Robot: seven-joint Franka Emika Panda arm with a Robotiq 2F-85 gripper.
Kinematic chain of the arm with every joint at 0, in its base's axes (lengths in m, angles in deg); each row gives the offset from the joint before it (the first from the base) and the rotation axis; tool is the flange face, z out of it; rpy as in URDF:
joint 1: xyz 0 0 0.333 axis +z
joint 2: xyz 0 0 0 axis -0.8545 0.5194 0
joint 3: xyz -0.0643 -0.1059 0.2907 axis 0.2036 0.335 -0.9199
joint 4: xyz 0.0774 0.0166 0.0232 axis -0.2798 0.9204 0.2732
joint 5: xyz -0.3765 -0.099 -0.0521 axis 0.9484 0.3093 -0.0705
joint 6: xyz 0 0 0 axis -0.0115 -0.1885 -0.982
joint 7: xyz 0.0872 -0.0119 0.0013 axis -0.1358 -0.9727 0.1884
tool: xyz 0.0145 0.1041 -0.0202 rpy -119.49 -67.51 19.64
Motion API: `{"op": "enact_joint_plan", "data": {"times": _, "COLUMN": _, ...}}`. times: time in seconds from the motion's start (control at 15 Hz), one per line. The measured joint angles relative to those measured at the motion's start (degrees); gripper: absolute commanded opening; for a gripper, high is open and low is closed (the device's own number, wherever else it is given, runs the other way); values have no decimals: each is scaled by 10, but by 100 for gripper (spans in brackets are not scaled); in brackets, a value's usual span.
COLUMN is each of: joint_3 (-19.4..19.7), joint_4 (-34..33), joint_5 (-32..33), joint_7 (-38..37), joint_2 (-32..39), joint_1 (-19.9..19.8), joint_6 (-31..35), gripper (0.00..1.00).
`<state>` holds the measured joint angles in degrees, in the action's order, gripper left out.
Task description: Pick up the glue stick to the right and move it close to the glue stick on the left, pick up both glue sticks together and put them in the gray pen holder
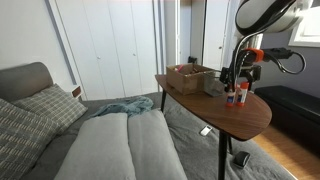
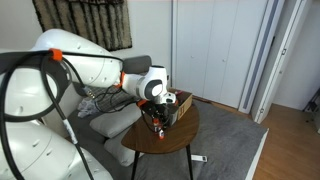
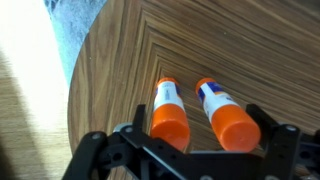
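Two glue sticks stand upright side by side on the round wooden table (image 3: 120, 60). In the wrist view, one stick (image 3: 168, 112) is on the left and the second (image 3: 228, 120) on the right, with a small gap between them. Both have white bodies and orange caps. My gripper (image 3: 200, 128) is open and straddles both sticks, one finger outside each. In an exterior view the sticks (image 1: 237, 97) stand under the gripper (image 1: 238, 84) near the table's edge. The gray pen holder (image 1: 214, 86) stands beside the brown box, close to the sticks.
A brown rectangular box (image 1: 190, 77) sits on the table (image 1: 255, 116) behind the sticks; it also shows in an exterior view (image 2: 178, 102). A gray sofa with cushions (image 1: 110, 145) stands beside the table. The table edge and a gray rug (image 3: 75, 30) lie to the left in the wrist view.
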<state>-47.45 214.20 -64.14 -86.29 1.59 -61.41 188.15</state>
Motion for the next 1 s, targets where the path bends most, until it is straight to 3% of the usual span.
{"op": "enact_joint_plan", "data": {"times": 0.47, "joint_3": 4, "joint_4": 0, "joint_5": 0, "joint_7": 5, "joint_2": 11, "joint_1": 0, "joint_6": 4, "gripper": 99}}
{"op": "enact_joint_plan", "data": {"times": 0.73, "joint_3": 4, "joint_4": 0, "joint_5": 0, "joint_7": 8, "joint_2": 12, "joint_1": 0, "joint_6": 4, "gripper": 87}}
{"op": "enact_joint_plan", "data": {"times": 0.8, "joint_3": 5, "joint_4": 0, "joint_5": -1, "joint_7": 9, "joint_2": 12, "joint_1": 0, "joint_6": 4, "gripper": 97}}
{"op": "enact_joint_plan", "data": {"times": 1.0, "joint_3": 5, "joint_4": 0, "joint_5": -1, "joint_7": 9, "joint_2": 12, "joint_1": 0, "joint_6": 4, "gripper": 100}}
